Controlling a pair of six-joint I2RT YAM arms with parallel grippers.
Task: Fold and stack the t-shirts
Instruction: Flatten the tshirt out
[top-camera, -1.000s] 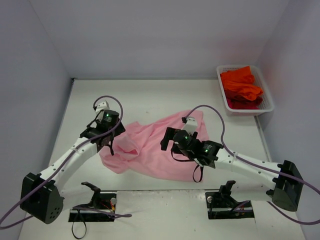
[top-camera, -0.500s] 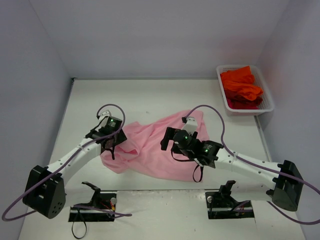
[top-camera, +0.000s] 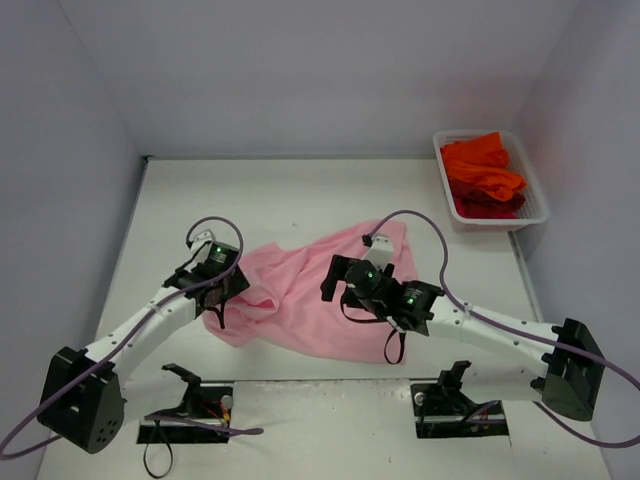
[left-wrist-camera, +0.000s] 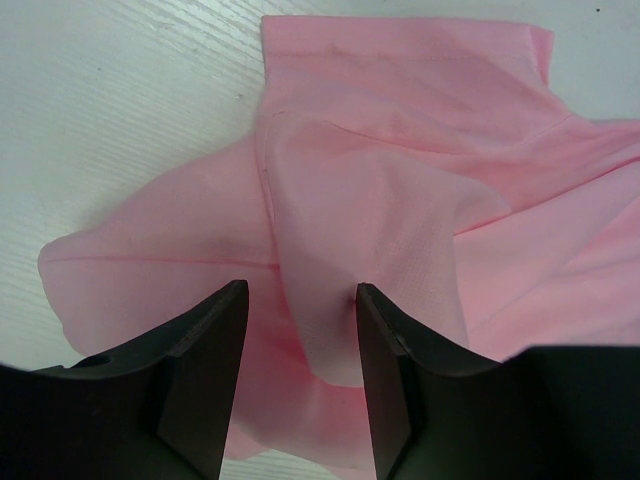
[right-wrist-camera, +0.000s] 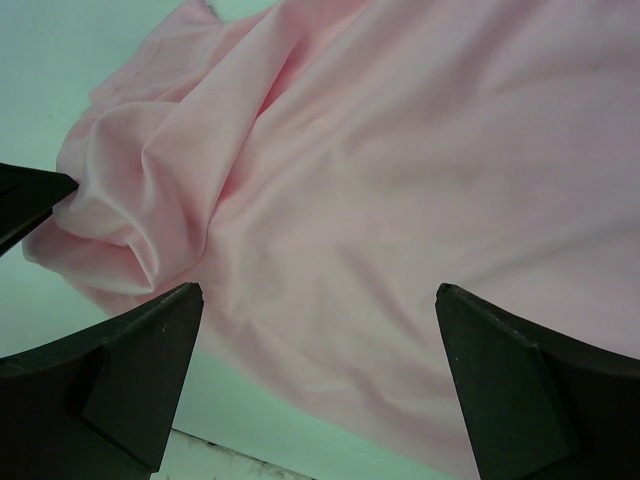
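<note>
A light pink t-shirt lies crumpled and spread near the middle of the table. My left gripper hangs low over its left edge. In the left wrist view the left gripper is open, and a raised fold of the pink t-shirt runs up between its fingers. My right gripper hovers over the shirt's right half. It stands wide open in the right wrist view, with smooth pink t-shirt below it. Orange-red t-shirts lie bunched in the basket.
A white mesh basket stands at the far right against the wall. Side walls close in the table on the left and right. Cable mounts sit along the near edge between the arm bases.
My left gripper has come nearer and lower onto the pink shirt's left edge. The right arm has barely moved and its jaws stay wide.
</note>
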